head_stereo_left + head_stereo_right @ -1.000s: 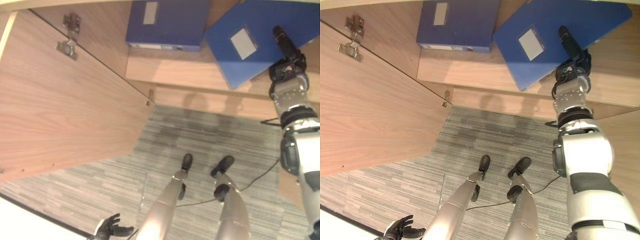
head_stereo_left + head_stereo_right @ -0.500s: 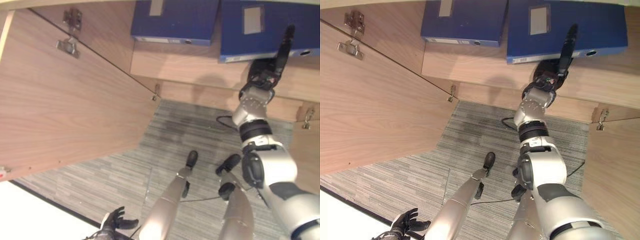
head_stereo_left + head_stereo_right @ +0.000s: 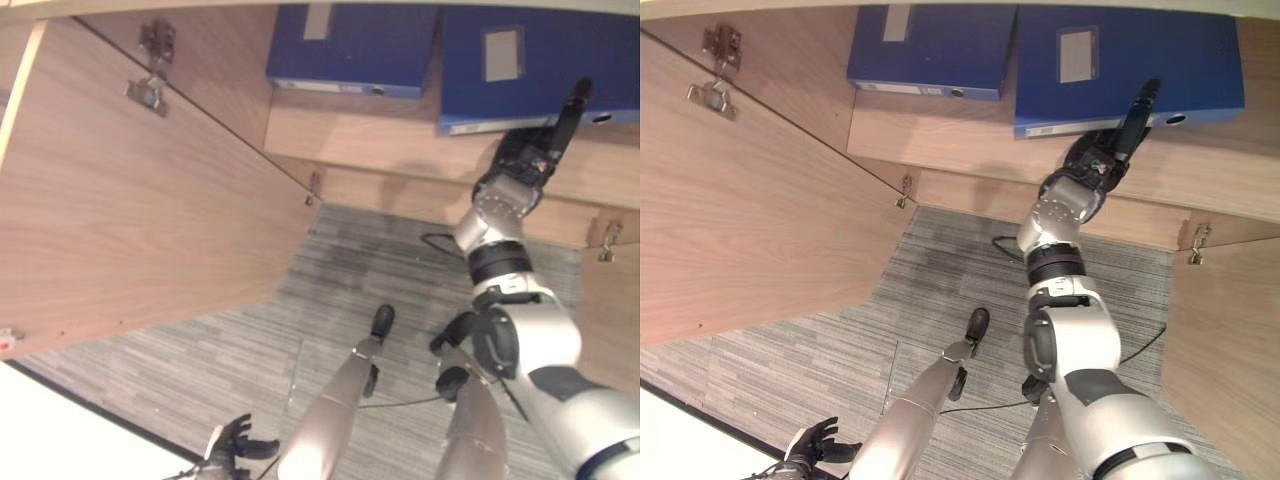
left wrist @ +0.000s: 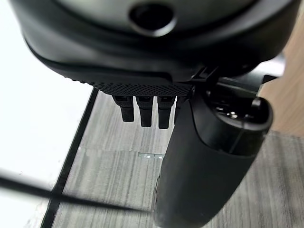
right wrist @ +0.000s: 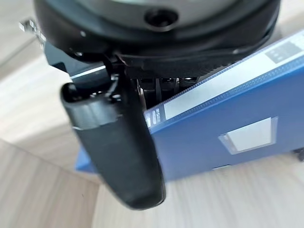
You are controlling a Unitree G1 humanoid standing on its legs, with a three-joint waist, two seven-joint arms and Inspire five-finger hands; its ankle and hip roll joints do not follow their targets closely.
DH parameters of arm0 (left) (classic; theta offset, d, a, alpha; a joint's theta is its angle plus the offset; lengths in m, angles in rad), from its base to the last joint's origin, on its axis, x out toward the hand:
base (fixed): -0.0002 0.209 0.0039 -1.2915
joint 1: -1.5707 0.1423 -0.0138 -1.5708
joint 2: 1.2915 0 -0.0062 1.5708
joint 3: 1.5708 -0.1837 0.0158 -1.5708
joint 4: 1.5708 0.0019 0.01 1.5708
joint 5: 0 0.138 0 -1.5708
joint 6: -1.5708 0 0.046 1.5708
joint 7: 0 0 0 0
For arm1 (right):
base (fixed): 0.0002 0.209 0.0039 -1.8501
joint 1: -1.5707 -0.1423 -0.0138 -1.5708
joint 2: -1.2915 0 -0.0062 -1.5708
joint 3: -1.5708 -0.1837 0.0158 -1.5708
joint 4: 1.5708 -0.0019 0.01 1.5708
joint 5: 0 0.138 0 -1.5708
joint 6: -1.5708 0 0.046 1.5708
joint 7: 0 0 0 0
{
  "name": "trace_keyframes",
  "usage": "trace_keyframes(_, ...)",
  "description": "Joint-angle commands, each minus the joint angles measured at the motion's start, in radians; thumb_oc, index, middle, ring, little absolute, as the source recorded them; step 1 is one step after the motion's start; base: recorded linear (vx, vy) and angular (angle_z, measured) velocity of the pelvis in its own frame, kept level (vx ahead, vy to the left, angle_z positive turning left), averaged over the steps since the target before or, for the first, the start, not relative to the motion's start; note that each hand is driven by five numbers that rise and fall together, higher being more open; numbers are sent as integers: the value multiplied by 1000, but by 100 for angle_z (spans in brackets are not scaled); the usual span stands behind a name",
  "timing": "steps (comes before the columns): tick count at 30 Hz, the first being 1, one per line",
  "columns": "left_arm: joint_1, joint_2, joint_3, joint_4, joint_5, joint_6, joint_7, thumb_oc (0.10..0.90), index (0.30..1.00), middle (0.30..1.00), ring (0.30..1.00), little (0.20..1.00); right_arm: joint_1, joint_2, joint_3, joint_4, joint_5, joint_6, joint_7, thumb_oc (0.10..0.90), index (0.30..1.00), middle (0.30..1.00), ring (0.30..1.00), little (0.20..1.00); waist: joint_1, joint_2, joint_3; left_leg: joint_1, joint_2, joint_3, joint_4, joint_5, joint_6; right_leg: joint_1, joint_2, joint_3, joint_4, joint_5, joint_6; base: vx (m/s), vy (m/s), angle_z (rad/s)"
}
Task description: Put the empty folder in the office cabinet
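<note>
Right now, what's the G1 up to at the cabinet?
It is shelving a blue folder in the office cabinet. The folder is held up over the shelf beside a second blue folder, squared up next to it. The right hand is at the folder's front edge, fingers tucked under it, thumb straight up across the cover, so carrying rather than pushing or steadying. The left hand hangs low over the carpet, open and idle. The cabinet door stands open.
</note>
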Motion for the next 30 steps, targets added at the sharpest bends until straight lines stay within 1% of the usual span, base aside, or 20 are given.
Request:
trace_keyframes(1,51,61,-8,105,-29,41,46,800,900,900,900,900,-89,-41,12,-176,-43,-93,22,800,900,900,900,900,39,0,-12,39,-10,-8,-28,-124,-3,54,-51,62,95,-76,152,1,-8,6)
trace_keyframes(3,47,66,-1,114,-18,46,50,800,900,900,900,900,-86,5,24,-312,-74,-137,26,800,900,900,900,900,41,0,-12,40,-10,-8,-31,-121,-2,53,-49,62,93,-75,152,1,-2,3)
trace_keyframes(6,46,67,2,115,-17,49,51,800,900,900,900,900,-79,27,35,-359,-92,-146,22,800,900,900,900,900,40,-1,-12,41,-11,-8,-32,-121,-1,52,-48,64,95,-75,150,0,0,0)
trace_keyframes(8,36,73,7,116,-19,51,53,800,900,900,900,900,-76,60,59,-444,-130,-160,19,800,900,900,900,900,40,-2,-10,44,-12,-7,-33,-121,0,51,-48,66,98,-74,149,0,0,0)
trace_keyframes(10,30,75,8,115,-16,54,52,800,900,900,900,900,-78,77,66,-490,-156,-169,12,800,900,900,900,900,39,-2,-10,44,-11,-6,-34,-121,0,51,-48,66,95,-73,149,0,0,0)
trace_keyframes(12,26,75,7,111,-16,54,49,800,900,900,900,900,-74,98,75,-513,-162,-170,10,800,900,900,900,900,40,-2,-9,41,-12,-6,-30,-121,1,49,-49,66,99,-74,148,0,0,0)
trace_keyframes(15,24,77,6,109,-10,55,47,800,900,900,900,900,-49,131,104,-548,-170,-151,18,800,900,900,900,900,39,-3,-6,42,-11,-5,-29,-122,4,47,-50,67,104,-73,146,0,0,0)
trace_keyframes(16,20,79,9,110,-8,57,45,800,900,900,900,900,-31,149,120,-553,-172,-133,26,800,900,900,900,900,40,-2,-2,43,-10,-3,-28,-121,3,47,-50,69,103,-73,146,0,0,0)
trace_keyframes(17,21,78,10,110,-7,57,45,800,900,900,900,900,-28,151,122,-555,-171,-133,28,800,900,900,900,900,39,-2,-2,43,-10,-3,-28,-121,3,47,-50,70,103,-73,145,-6,-1,-3)
trace_keyframes(18,20,83,14,112,-7,57,44,800,900,900,900,900,0,168,156,-533,-156,-95,37,800,900,900,900,900,40,-4,3,43,-9,-2,-26,-119,3,47,-49,70,106,-73,144,-9,7,-4)
trace_keyframes(19,17,86,19,115,-3,57,42,800,900,900,900,900,14,167,179,-489,-141,-65,41,800,900,900,900,900,37,-4,4,43,-6,0,-25,-119,3,47,-49,72,108,-72,142,-8,7,-3)
trace_keyframes(20,18,83,20,116,-2,56,42,800,900,900,900,900,12,164,180,-479,-129,-61,53,800,900,900,900,900,35,-3,4,43,-6,1,-25,-119,3,47,-49,73,108,-72,142,0,0,0)
trace_keyframes(21,22,86,32,121,-7,54,46,800,900,900,900,900,13,144,203,-426,-141,-21,50,800,900,900,900,900,33,-6,8,39,-3,5,-22,-117,2,43,-50,74,110,-72,140,0,0,0)
trace_keyframes(22,23,88,39,127,-11,55,45,800,900,900,900,900,15,139,202,-419,-147,-13,52,800,900,900,900,900,31,-7,9,38,-2,6,-21,-118,2,42,-49,74,110,-72,139,0,0,0)
trace_keyframes(26,23,87,53,133,-21,55,42,800,900,900,900,900,23,133,188,-422,-155,-17,50,800,900,900,900,900,24,-12,15,33,0,8,-17,-119,2,41,-47,76,109,-69,138,0,0,0)
trace_keyframes(30,25,74,53,132,-32,56,49,800,900,900,900,900,86,164,207,-508,-193,-34,42,800,900,900,900,900,7,-18,24,32,4,16,-18,-118,2,38,-41,79,104,-66,134,-3,8,-2)
